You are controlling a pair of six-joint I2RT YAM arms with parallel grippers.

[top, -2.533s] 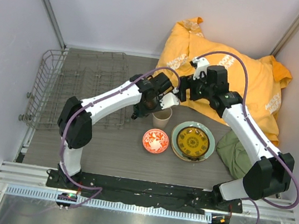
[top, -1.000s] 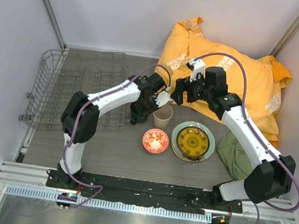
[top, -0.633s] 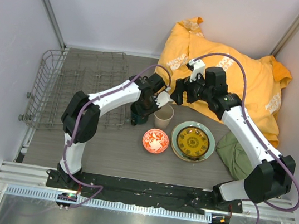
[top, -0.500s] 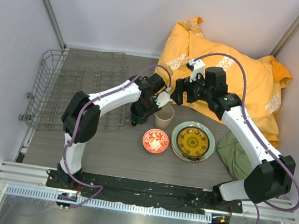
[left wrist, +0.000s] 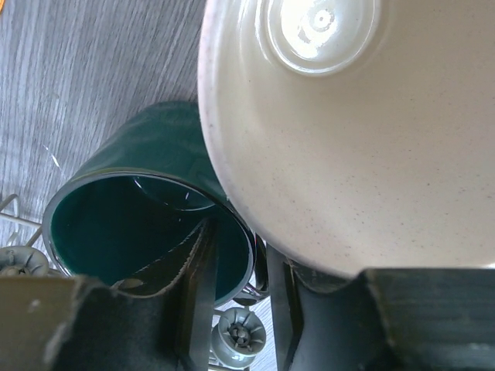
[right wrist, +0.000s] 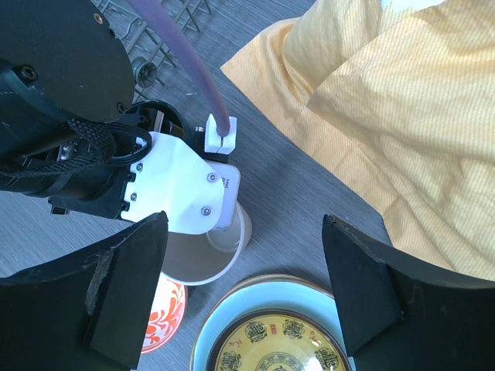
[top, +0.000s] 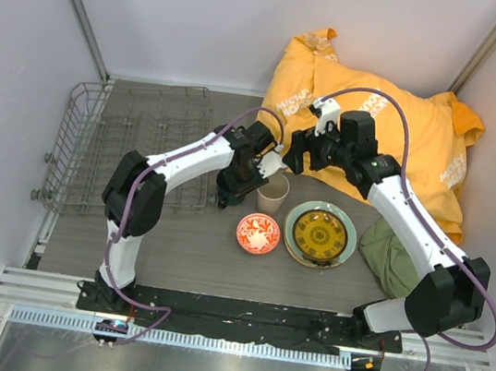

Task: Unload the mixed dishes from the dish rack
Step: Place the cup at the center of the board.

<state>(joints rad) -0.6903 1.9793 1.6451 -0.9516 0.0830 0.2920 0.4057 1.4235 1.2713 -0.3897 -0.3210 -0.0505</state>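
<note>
Green mug [left wrist: 131,178] rim beside beige cup [left wrist: 348,154], left claw [left wrist: 240,251] astride

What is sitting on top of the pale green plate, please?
The small yellow-and-dark patterned plate rests on the pale green plate, whose rim alone shows; its middle is covered.

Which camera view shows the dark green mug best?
Left wrist: the dark green mug is close, with its rim and inside plain. From the top, the left arm covers most of it; the right wrist view shows only part of its rim.
</note>
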